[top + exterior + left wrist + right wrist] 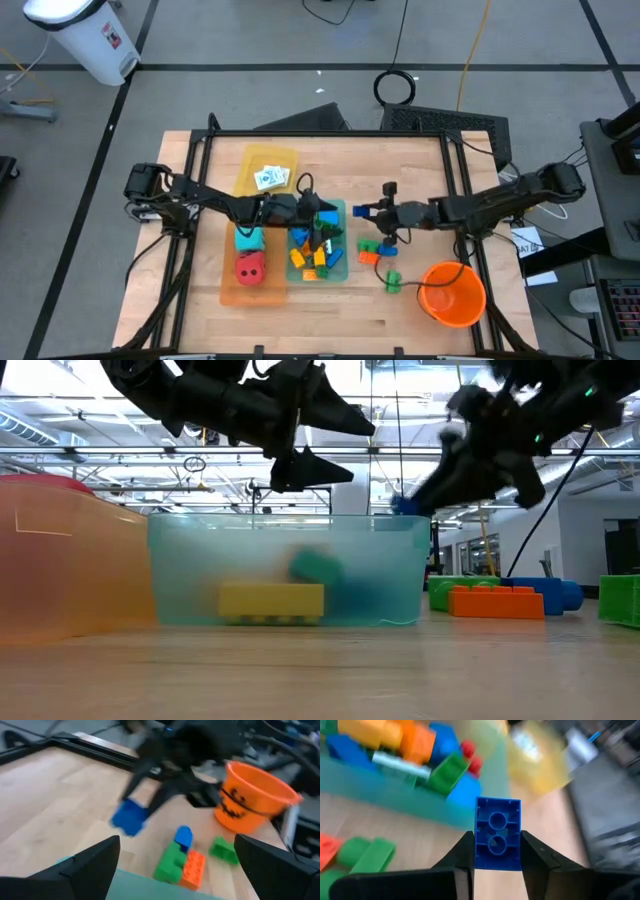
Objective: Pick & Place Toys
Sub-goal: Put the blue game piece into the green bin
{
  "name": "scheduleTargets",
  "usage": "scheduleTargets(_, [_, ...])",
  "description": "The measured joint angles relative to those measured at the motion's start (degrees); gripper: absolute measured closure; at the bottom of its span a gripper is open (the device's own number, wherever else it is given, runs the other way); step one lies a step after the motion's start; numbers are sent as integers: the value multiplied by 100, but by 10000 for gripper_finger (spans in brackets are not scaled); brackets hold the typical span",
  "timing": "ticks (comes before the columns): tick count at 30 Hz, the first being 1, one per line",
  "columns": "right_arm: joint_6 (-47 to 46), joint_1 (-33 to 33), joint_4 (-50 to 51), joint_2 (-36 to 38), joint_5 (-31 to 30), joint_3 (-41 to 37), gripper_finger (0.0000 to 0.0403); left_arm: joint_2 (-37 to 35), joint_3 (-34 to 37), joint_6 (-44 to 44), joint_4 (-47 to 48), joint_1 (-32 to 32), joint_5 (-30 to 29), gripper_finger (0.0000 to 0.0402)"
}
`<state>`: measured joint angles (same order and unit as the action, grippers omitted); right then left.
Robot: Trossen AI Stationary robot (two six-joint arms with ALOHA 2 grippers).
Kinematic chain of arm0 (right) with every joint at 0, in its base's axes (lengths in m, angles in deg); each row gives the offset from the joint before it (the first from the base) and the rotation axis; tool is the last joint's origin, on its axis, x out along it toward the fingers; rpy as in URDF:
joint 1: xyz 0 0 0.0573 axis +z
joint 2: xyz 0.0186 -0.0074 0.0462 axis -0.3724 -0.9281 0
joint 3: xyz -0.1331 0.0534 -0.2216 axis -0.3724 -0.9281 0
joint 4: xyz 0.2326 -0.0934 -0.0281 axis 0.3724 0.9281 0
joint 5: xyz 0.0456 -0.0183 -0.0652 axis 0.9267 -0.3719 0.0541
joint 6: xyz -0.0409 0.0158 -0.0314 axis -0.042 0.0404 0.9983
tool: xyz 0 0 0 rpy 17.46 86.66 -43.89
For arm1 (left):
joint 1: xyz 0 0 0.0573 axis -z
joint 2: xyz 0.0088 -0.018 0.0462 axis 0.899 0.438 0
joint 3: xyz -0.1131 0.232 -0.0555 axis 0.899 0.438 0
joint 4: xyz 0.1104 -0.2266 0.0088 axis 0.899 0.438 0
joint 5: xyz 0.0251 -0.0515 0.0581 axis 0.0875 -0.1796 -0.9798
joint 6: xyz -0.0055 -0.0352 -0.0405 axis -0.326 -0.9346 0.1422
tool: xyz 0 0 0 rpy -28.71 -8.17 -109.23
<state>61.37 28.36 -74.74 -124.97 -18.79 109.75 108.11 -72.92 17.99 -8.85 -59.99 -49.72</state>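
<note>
- The floor [250, 40] around the table is grey, crossed by dark tape lines.
- A white bin [85, 35] stands on the floor well off the table's far left corner.
- A coil of black cable [397, 87] lies on the floor beyond the table's far edge, with an orange cord [472, 50] running past it.
- The table [400, 160] is pale wood inside a black frame.
- Overhead, the low view shows a high ceiling of steel trusses [420, 455] with bright light pouring through.
- Dark equipment [615, 150] sits off the table's right side.
</note>
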Motion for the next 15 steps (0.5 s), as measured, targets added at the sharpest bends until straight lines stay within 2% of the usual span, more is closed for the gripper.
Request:
scheduleTargets(4, [648, 647, -729, 30, -858, 0, 325, 4, 0, -322, -109, 1, -387, 5])
scheduleTargets(9, [1519, 1080, -1798, -382, -1108, -4, 326, 127, 0, -432, -532, 1, -406, 5])
scheduleTargets(15, [2167, 1135, -2738, -909, -1306, -7, 324, 452, -74, -409, -904, 55, -406, 5])
